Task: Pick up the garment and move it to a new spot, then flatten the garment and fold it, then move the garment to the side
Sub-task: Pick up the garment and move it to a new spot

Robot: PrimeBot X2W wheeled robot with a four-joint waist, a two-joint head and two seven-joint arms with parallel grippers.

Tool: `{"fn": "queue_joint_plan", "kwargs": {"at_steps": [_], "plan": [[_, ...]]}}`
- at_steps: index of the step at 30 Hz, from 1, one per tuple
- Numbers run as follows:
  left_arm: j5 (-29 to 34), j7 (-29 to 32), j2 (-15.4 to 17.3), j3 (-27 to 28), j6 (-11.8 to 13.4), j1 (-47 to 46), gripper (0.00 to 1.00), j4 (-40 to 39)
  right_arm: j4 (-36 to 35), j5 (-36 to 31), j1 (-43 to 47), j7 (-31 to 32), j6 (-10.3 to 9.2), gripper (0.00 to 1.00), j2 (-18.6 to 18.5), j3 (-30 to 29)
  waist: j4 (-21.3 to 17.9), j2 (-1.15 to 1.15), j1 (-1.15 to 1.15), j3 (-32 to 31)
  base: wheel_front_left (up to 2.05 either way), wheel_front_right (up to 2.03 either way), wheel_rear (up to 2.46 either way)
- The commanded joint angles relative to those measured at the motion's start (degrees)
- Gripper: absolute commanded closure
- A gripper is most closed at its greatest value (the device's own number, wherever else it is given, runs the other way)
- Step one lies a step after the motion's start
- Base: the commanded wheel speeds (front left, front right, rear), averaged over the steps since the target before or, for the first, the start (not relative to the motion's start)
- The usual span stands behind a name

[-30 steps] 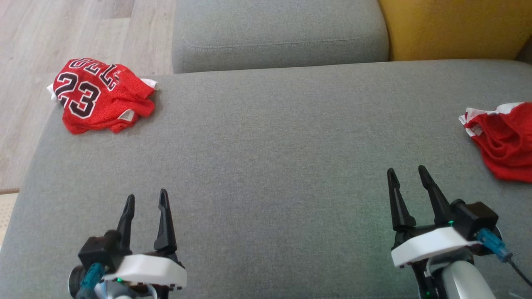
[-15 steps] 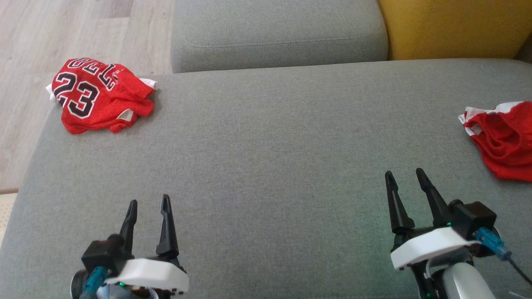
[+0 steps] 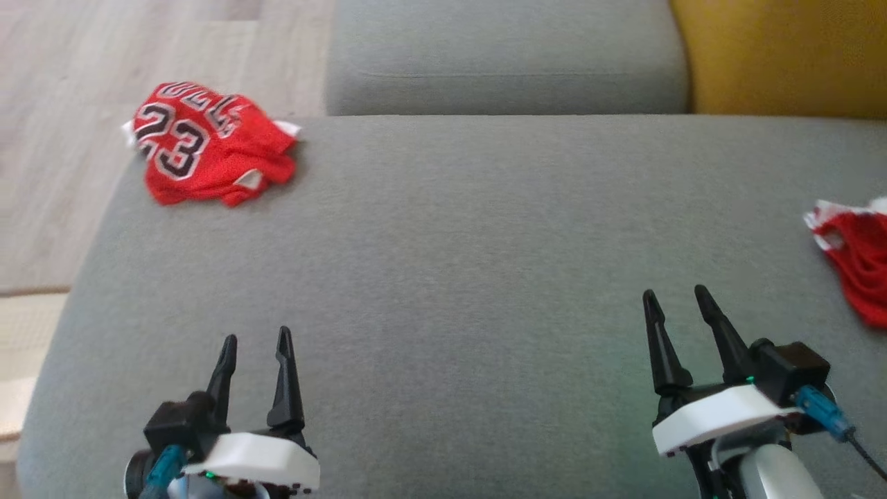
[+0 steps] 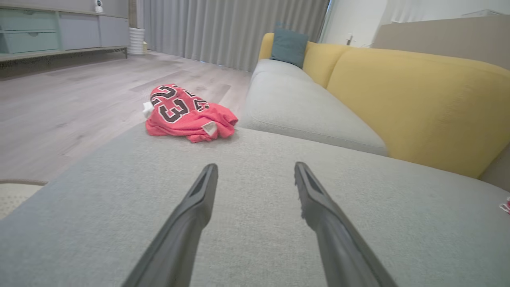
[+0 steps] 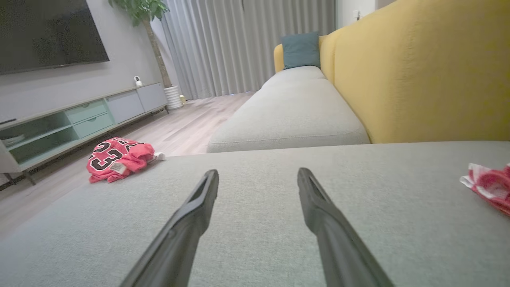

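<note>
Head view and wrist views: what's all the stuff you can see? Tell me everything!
jersey numbered 23: one, red, crumpled on the near cushion's far left corner
second garment: one, red and white, near cushion's right edge
seat cushions: two, grey, middle and beyond
sofa back: one, yellow, far right
pillow: one, teal, sofa's far end
floor: pale wood, left
curtains: grey, far wall
left gripper: one, black fingers, open, lower left
right gripper: one, black fingers, open, lower right
</note>
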Motion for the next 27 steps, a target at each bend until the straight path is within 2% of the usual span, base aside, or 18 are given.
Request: {"fn": "queue_joint_plan", "kwargs": {"at_steps": [1, 16, 20, 27], "plan": [[0.3, -0.3, -0.1, 2.0, 0.0, -2.2, 0.0, -2.2, -2.4, -0.1, -1.4, -0.7, -0.05, 0.0, -0.1, 1.4, 3.0, 0.0, 0.0, -0.4, 0.0, 0.0, 0.0], [2.2, -0.3, -0.1, 6.4, -1.1, -0.2, 0.0, -3.5, -2.4, 1.3, -0.9, -1.9, -0.05, 0.0, -0.1, 3.2, 22.4, 0.0, 0.0, -1.7, 0.0, 0.0, 0.0], [2.4, -0.3, -0.1, 7.7, -1.0, 0.6, 0.0, -4.4, -2.4, 1.5, -1.4, -1.8, -0.05, 0.0, -0.1, 4.4, 24.4, 0.0, 0.0, -1.2, 0.0, 0.0, 0.0], [1.5, -0.3, -0.1, 9.5, 0.3, 2.1, 0.0, -7.8, -1.7, 1.1, -4.2, -1.2, -0.05, 0.0, -0.1, 7.2, 25.7, 0.0, 0.0, 0.5, 0.0, 0.0, 0.0]]}}
